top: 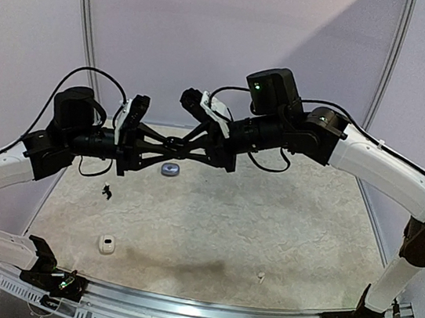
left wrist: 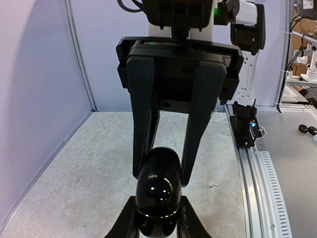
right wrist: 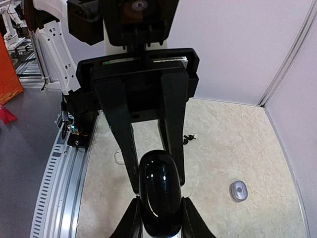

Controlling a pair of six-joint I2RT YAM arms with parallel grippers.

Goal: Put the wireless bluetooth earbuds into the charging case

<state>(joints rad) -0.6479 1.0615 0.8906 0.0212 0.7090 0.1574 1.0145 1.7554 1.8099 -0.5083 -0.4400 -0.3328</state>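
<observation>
You have a pale, marbled table (top: 268,214) with a slotted metal rail (top: 199,313) running along its near edge. Toward the far side, left of centre, a silvery-grey pebble-shaped case (top: 170,170) lies flat on it. Nearer and further left is a tiny black earbud (top: 107,189), apart from the case. Closer to the rail on your left sits a small white case (top: 108,245) with a dark spot on top, and well to its right, about mid-table near the front, a tiny white earbud (top: 261,276) lies alone.
</observation>
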